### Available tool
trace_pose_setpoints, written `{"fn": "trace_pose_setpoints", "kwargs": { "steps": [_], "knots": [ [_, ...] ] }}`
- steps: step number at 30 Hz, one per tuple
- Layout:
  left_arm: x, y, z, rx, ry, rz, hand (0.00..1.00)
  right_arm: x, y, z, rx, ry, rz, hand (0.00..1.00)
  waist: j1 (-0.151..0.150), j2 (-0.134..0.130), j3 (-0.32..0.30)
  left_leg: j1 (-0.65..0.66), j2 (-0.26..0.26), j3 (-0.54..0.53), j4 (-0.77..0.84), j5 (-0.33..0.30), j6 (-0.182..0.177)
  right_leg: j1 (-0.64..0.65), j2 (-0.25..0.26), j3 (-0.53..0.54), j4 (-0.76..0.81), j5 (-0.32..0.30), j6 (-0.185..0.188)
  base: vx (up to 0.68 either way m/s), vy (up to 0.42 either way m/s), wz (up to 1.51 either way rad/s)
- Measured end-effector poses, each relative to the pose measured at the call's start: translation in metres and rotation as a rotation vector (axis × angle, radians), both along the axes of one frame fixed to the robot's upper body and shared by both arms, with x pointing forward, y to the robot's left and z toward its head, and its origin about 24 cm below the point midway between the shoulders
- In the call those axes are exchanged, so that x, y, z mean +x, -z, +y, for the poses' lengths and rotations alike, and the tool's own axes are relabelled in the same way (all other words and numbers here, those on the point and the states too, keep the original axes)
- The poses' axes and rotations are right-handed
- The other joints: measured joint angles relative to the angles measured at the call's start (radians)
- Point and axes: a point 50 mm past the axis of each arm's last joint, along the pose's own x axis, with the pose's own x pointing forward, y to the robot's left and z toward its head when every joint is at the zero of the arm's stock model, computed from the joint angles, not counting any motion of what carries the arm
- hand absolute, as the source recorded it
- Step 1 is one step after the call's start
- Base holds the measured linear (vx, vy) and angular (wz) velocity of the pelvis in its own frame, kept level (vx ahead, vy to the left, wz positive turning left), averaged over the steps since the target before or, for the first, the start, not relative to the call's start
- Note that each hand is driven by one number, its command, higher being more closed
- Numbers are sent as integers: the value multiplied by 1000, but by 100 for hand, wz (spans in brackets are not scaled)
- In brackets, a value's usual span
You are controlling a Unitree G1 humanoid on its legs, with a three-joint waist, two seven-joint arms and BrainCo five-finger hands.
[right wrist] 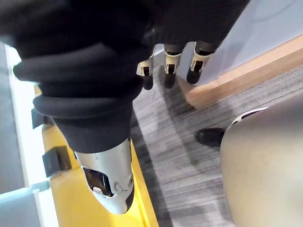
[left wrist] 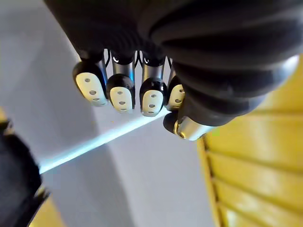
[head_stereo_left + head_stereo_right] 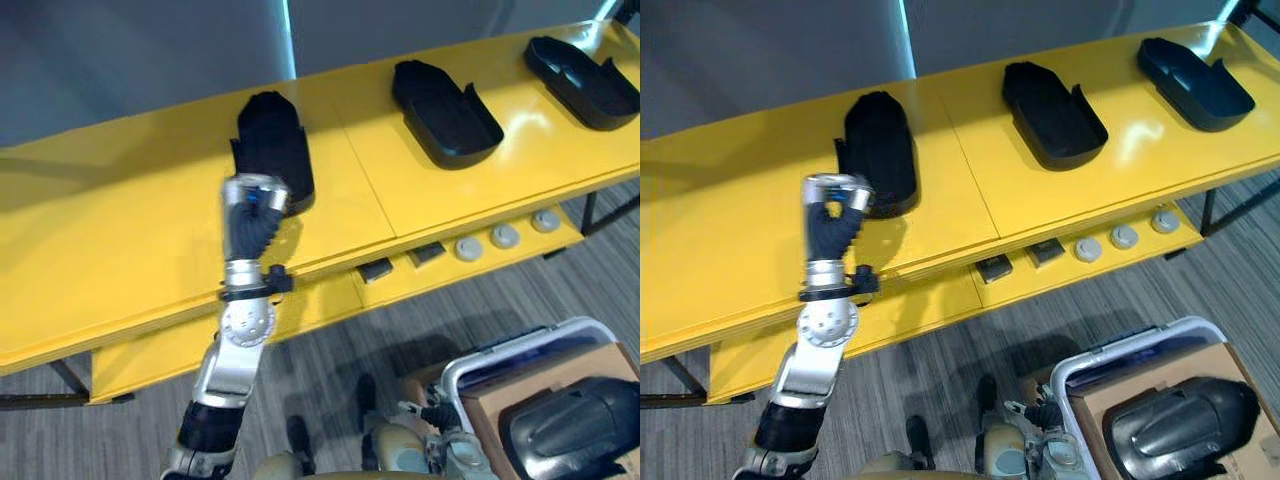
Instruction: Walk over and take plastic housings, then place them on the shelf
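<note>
Three black plastic housings lie on the yellow shelf top (image 3: 120, 250): one at the left (image 3: 272, 140), one in the middle (image 3: 443, 108), one at the far right (image 3: 585, 78). My left hand (image 3: 256, 205) is raised over the near end of the left housing. In the left wrist view its fingers (image 2: 121, 92) curl in toward the palm with nothing between them, and a dark housing edge (image 2: 16, 184) shows beside them. My right hand (image 1: 85, 71) hangs low beside the shelf over the grey floor, its fingers (image 1: 168, 71) relaxed and holding nothing.
A lower yellow ledge (image 3: 330, 300) carries two small black blocks (image 3: 376, 269) and three round grey discs (image 3: 505, 236). At the lower right a white-rimmed crate (image 3: 500, 360) holds a cardboard box with a dark grey housing (image 3: 575, 420) on it.
</note>
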Motion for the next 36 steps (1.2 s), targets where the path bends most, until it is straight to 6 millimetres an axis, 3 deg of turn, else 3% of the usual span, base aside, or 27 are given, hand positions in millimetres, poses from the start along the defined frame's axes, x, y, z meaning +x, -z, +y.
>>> {"fn": "trace_pose_setpoints", "kwargs": {
  "steps": [1, 3, 5, 6, 8, 9, 10, 13, 14, 16, 17, 19, 23, 26, 29, 36],
  "knots": [
    [-14, 9, 27, -89, -96, -7, 100, -3, 1, -2, -5, 1, 8, 0, 16, 3, -4, 8, 1, -13, 0, 0, 0, 12, 0, -12, 0, -3, -3, -14, 8, 27],
    [-32, 27, 57, -197, -220, 19, 100, -6, 2, -7, -21, 1, 26, 0, 42, 6, -15, 10, 1, -30, 0, 3, -3, 22, 0, -27, 0, -6, -3, -8, 13, 30],
    [-54, 67, 87, -291, -374, 175, 100, -8, 2, -10, -25, 17, 35, 0, 62, 1, -23, 21, 5, -43, -1, 3, -4, 44, -1, -53, 0, -11, -6, 3, 19, 32],
    [-60, 79, 92, -318, -402, 230, 100, -7, 1, -10, -28, 12, 34, 0, 67, -3, -29, 22, 6, -44, -1, 3, -4, 46, -1, -57, 0, -14, -4, 9, 17, 21],
    [-83, 132, 100, -412, -464, 513, 100, -3, -1, -7, -23, -1, 18, 0, 83, -21, -60, 20, 11, -40, 1, 3, -4, 51, -2, -69, 0, -20, -4, 25, 18, 15],
    [-89, 147, 100, -442, -468, 587, 100, -1, -3, -6, -23, -4, 5, 0, 87, -25, -65, 21, 12, -39, 2, 3, -4, 54, -2, -72, 0, -22, -2, 40, 26, 15],
    [-99, 175, 96, -484, -465, 740, 0, 3, -6, -4, -23, -11, -18, 0, 95, -33, -69, 28, 14, -37, 8, 2, -3, 66, -3, -80, 0, -27, -2, 28, 24, 13],
    [-122, 232, 75, -584, -392, 1052, 0, 8, -11, 3, -16, -32, -52, 0, 98, -47, -81, 36, 16, -32, 21, -5, 3, 82, -3, -84, 0, -34, -3, 22, 28, 6],
    [-131, 257, 59, -642, -325, 1176, 0, 11, -13, 7, -4, -51, -64, 0, 99, -61, -94, 38, 17, -26, 20, -5, 3, 82, -3, -81, 0, -34, -3, 28, 35, -5],
    [-137, 277, 40, -682, -248, 1284, 0, 11, -12, 11, 10, -56, -64, 0, 98, -54, -98, 41, 16, -21, 17, -6, 2, 82, -4, -78, 0, -34, -3, 18, 29, -12],
    [-141, 293, 20, -707, -166, 1380, 0, 11, -11, 13, 16, -57, -59, 0, 97, -57, -106, 51, 16, -9, 13, -6, 2, 85, -3, -68, 0, -34, -3, 19, 30, -16],
    [-138, 306, -1, -711, -64, 1461, 0, 7, -8, 12, 15, -53, -39, 0, 95, -55, -110, 59, 15, -7, 7, -5, -1, 86, -2, -59, 0, -34, -2, 19, 28, -14],
    [-121, 311, -18, -653, 50, 1509, 0, -4, 1, 9, 14, -43, 27, 0, 91, -46, -106, 67, 15, -5, -6, -4, -2, 84, 0, -52, -3, -34, -3, 7, 16, -6],
    [-109, 308, -21, -554, 114, 1528, 0, -5, 3, 8, 5, -33, 42, 0, 69, -39, -102, 69, 14, -3, -13, -3, -4, 80, 1, -47, -4, -34, -2, 18, 13, -4],
    [-101, 306, -23, -448, 156, 1553, 0, -3, 3, 3, -6, 1, 41, 0, 67, -27, -94, 80, 15, 12, -20, -4, -5, 78, 6, -25, -4, -35, -2, 34, 18, -18],
    [-93, 304, -25, -330, 203, 1574, 0, 4, 0, -1, -18, 14, 20, 0, 43, -34, -86, 84, 24, 24, 14, -37, -16, 81, 15, -11, 2, -51, 3, 62, 17, -7]
  ]
}}
